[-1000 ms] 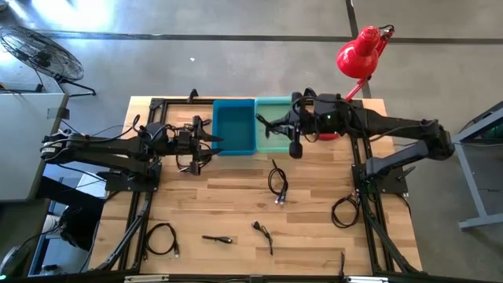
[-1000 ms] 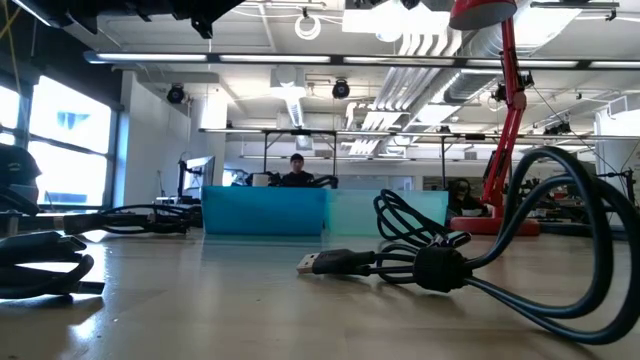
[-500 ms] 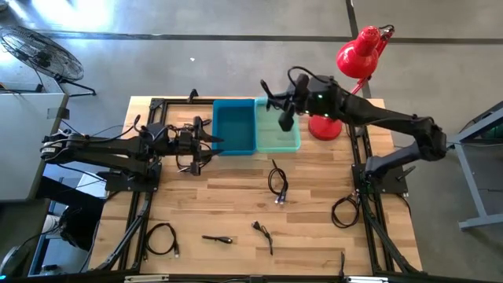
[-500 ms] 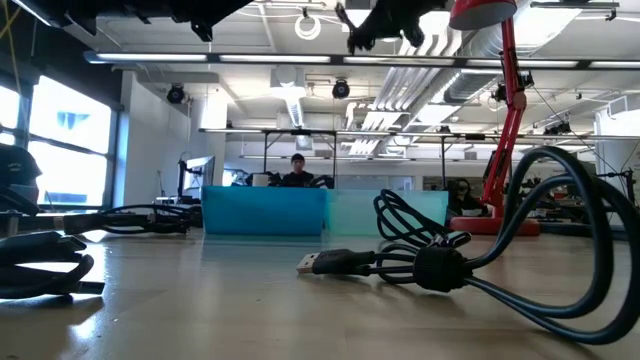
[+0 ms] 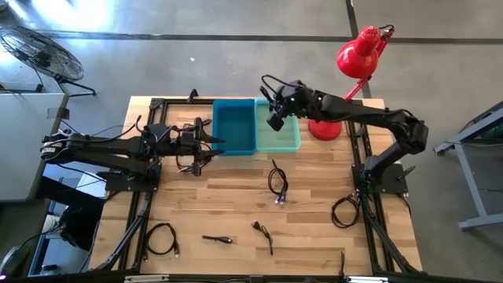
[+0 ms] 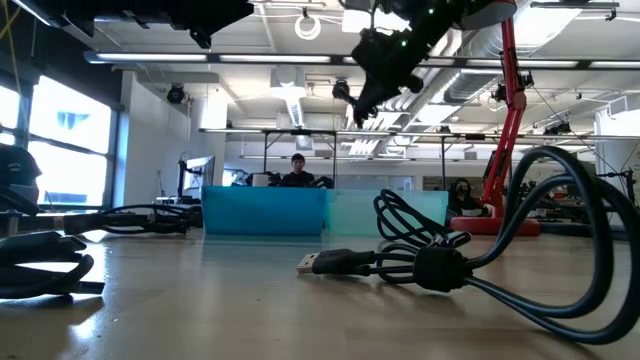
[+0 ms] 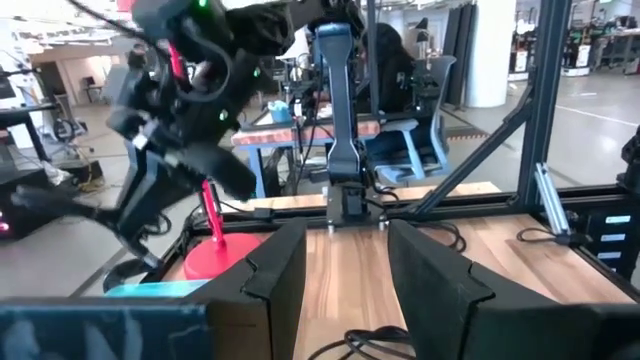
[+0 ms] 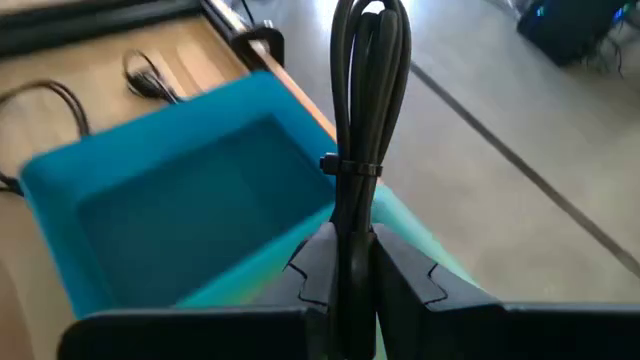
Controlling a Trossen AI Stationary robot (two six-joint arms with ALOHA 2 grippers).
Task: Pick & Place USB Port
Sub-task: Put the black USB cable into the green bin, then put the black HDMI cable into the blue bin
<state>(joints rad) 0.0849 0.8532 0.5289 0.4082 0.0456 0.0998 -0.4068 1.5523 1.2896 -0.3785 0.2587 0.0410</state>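
- Gripping a bundled black USB cable (image 8: pixel 364 110), the right gripper (image 8: pixel 346 262) is pinching the bundle between its 2 fingers, with the tied loop sticking out past the fingertips.
- Hanging in the air, the right gripper (image 5: pixel 277 118) (image 6: pixel 362 100) is sitting over the light green bin (image 5: pixel 288 142), close to the edge it shares with the blue bin (image 5: pixel 234 146); in the low view it is showing high above both bins.
- Standing side by side and touching, the 2 bins are sitting at the far middle of the wooden table (image 5: pixel 228 200).
- Hanging in the air beside the blue bin, the left gripper (image 5: pixel 206 141) is holding nothing, its 2 fingers (image 7: pixel 275 275) standing partly apart with bare table showing between them.
- Lying loose on the table are at least 7 more cables, among them a coiled one (image 5: pixel 277 182) just in front of the green bin, a looped one (image 5: pixel 343 211) by the right arm's base, another loop (image 5: pixel 160 237) near the front left, and 2 short ones (image 5: pixel 218 238) (image 5: pixel 263 233) near the front middle.
- Standing just beside the green bin is a red desk lamp (image 5: pixel 358 53), its base near the right arm.
- Sitting well behind the table in the low view is a person (image 6: pixel 295 170).
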